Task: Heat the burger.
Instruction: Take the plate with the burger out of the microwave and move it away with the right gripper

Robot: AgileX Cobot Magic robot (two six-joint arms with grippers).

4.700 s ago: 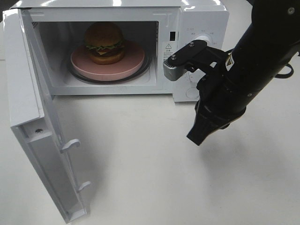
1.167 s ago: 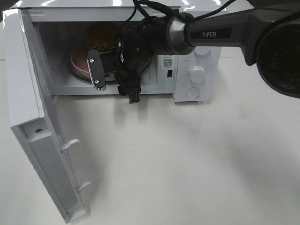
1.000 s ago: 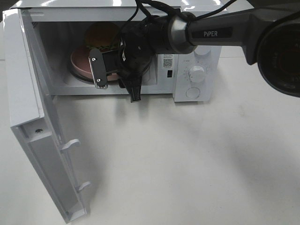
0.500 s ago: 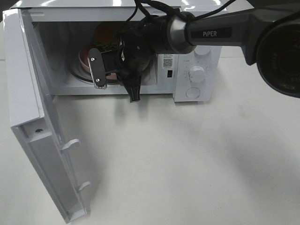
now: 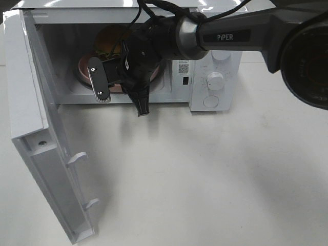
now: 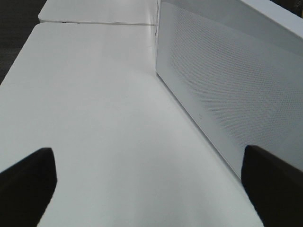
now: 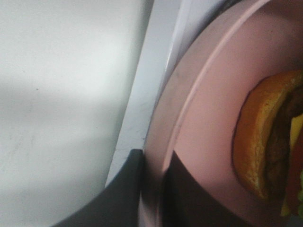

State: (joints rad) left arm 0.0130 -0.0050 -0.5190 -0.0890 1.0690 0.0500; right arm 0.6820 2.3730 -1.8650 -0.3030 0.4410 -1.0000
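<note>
Since half a second ago the pink round plate [image 5: 84, 67] has slid toward the oven's open front with the right gripper [image 7: 151, 194]. The round burger with glossy golden-brown bun [image 5: 108, 38] sits on that plate inside the white microwave oven [image 5: 220, 51], whose door [image 5: 36, 128] hangs open. Right gripper's fingers [image 7: 118, 198] are clamped on the plate rim. Left gripper [image 6: 147, 179] stands wide apart over the white table [image 6: 94, 118], holding nothing.

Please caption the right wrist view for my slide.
Right claw shut on the pink plate rim, burger on the plate.
</note>
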